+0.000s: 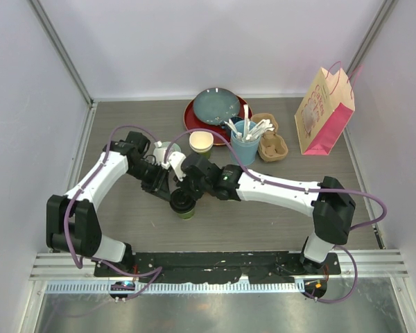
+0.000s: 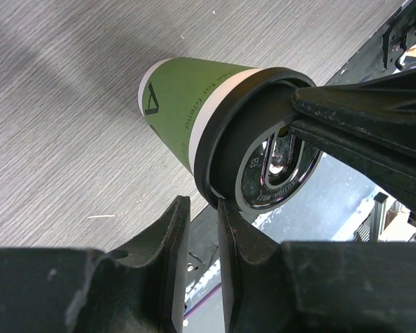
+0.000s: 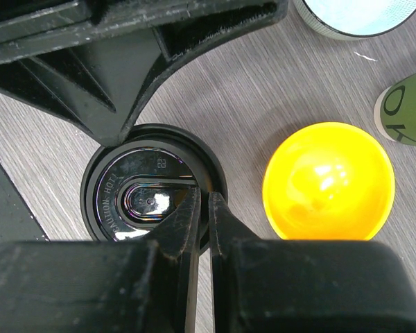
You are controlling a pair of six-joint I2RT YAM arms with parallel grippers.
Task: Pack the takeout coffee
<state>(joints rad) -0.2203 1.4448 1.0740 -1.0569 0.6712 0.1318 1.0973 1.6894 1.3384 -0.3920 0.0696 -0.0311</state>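
Top external view hides most of the meeting: both arms crowd over one dark green cup (image 1: pixel 187 213) standing near the middle of the table (image 1: pixel 277 222), so only its black lid (image 1: pixel 182 201) and a sliver of its side show. Right wrist view shows the right tool (image 3: pixel 202 205) nearly closed, nipping the lid's rim. The left tool (image 2: pixel 201 222) stands narrow with the lid's edge at the mouth of its gap; whether it pinches cannot be told. A second green cup (image 3: pixel 408 114) is cut off at the frame edge, near a yellow bowl (image 3: pixel 327 182). The table is grey wood-grain, boxed in by white walls (image 1: pixel 194 41); a paper bag (image 1: pixel 324 111) sits at the far right.
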